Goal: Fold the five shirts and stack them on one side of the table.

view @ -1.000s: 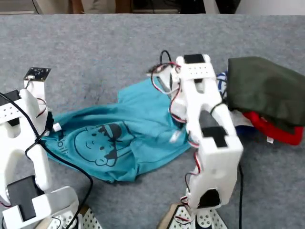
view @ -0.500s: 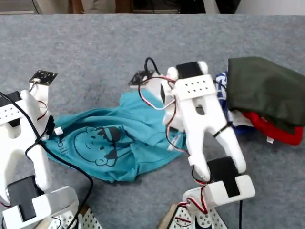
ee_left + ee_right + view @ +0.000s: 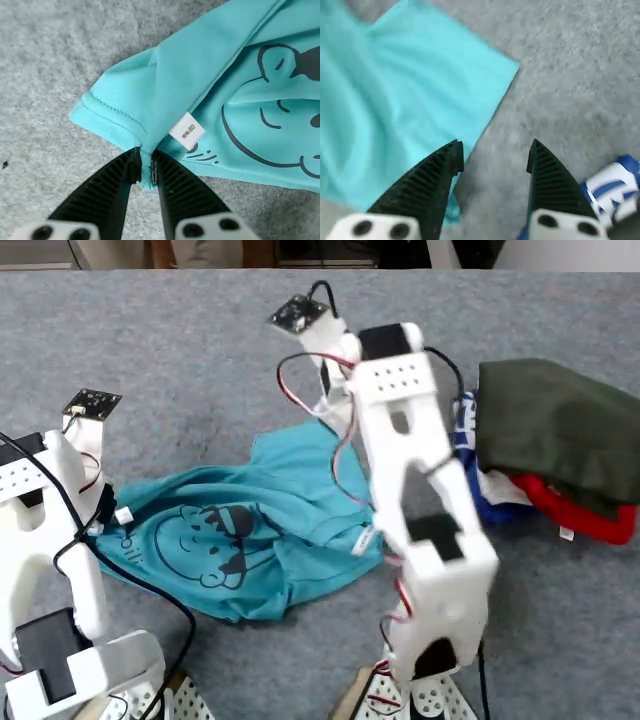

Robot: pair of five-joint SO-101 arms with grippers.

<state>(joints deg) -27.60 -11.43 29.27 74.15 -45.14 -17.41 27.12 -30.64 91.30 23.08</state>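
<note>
High view: teal shirt (image 3: 250, 540) lies crumpled on the table (image 3: 150, 340), btwn L arm (image 3: 45, 530) and R arm (image 3: 420, 510). On the R arm's outer side is a pile w/ green shirt (image 3: 555, 425) on top, red shirt (image 3: 590, 518) and blue-white cloth (image 3: 480, 490) under it.

L wrist view: L gripper (image 3: 145, 172) is clamped on the teal shirt's hem (just a thin fold of the edge). White label (image 3: 187, 131) sits just beyond the tips, near the printed face.

R wrist view: R gripper (image 3: 492, 150) has its jaws apart, nothing btwn them, grey table below the gap. Teal shirt's corner lies just beside one finger; blue-white cloth is near the other.
</note>
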